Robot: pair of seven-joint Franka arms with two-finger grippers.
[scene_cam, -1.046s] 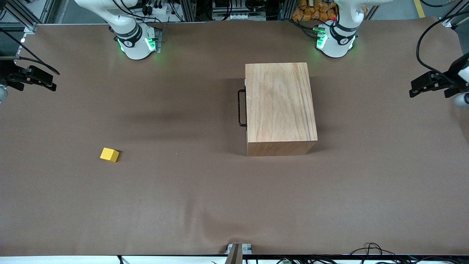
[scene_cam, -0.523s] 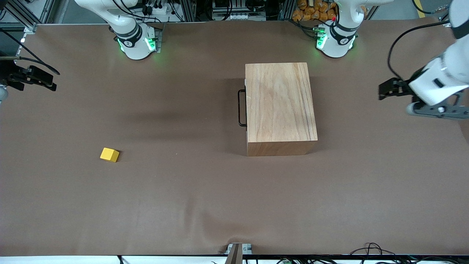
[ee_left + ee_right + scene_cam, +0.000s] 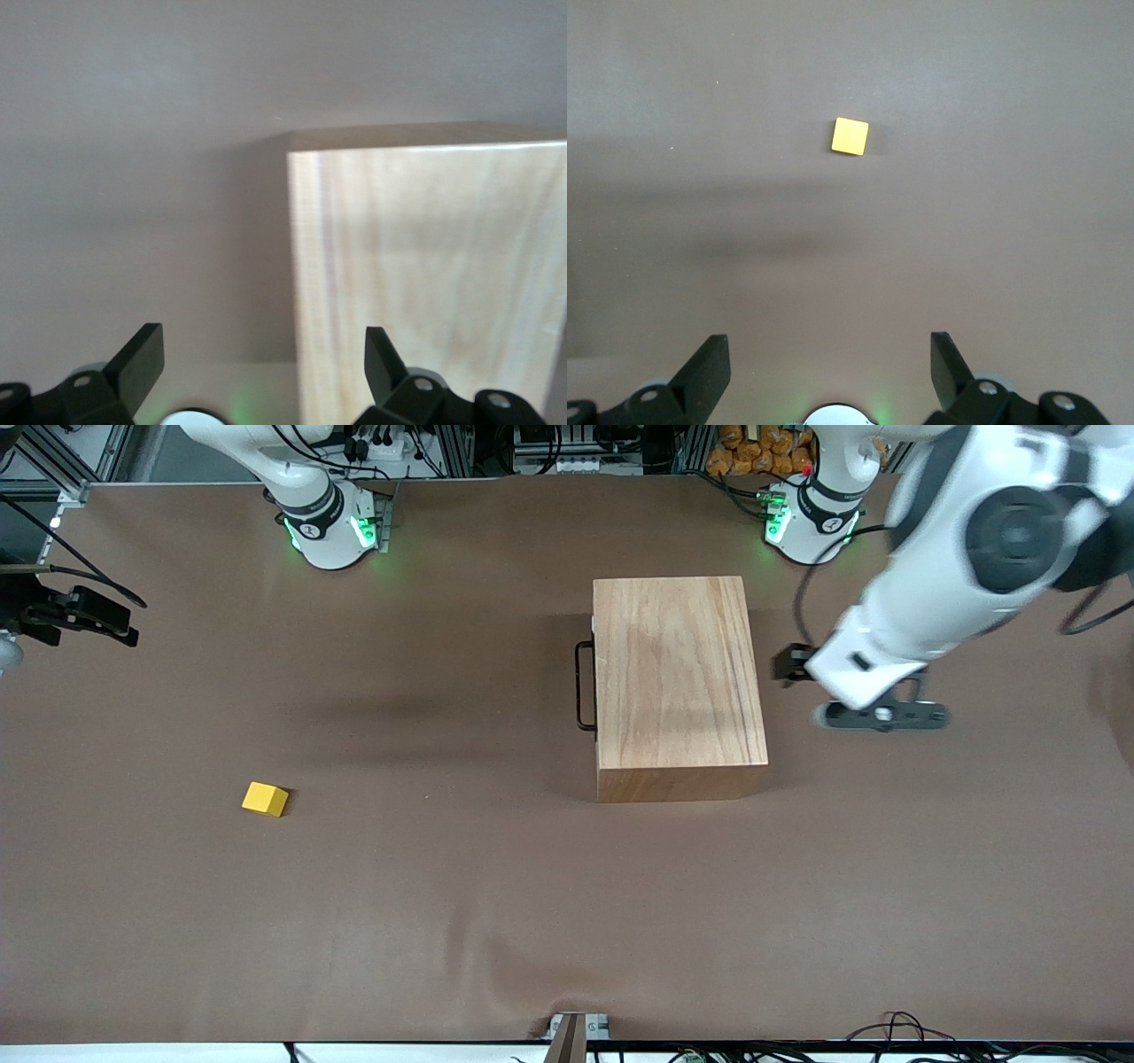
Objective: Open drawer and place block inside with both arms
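Change: the left arm has swung in from its end of the table; the left gripper [image 3: 791,666] now hangs over the cloth just beside the wooden box [image 3: 678,682], on the side away from the handle.
Left jaws: spread wide with nothing between them, as its wrist view shows.
Right gripper [image 3: 84,613]: waiting over the table's edge at the right arm's end, unmoved; jaws wide and empty.
Drawer: shut; only its black handle [image 3: 585,686] shows, facing the right arm's end.
Block [image 3: 265,799]: lying alone on the cloth, well apart from the box, toward the right arm's end and nearer the front camera.
Meaning: my guess is the left arm is coming to the box, perhaps to steady it; the opening has not begun.
Obstacle: the box stands between the left gripper and the handle.
Surroundings: brown cloth [image 3: 496,903], cables at the edges.
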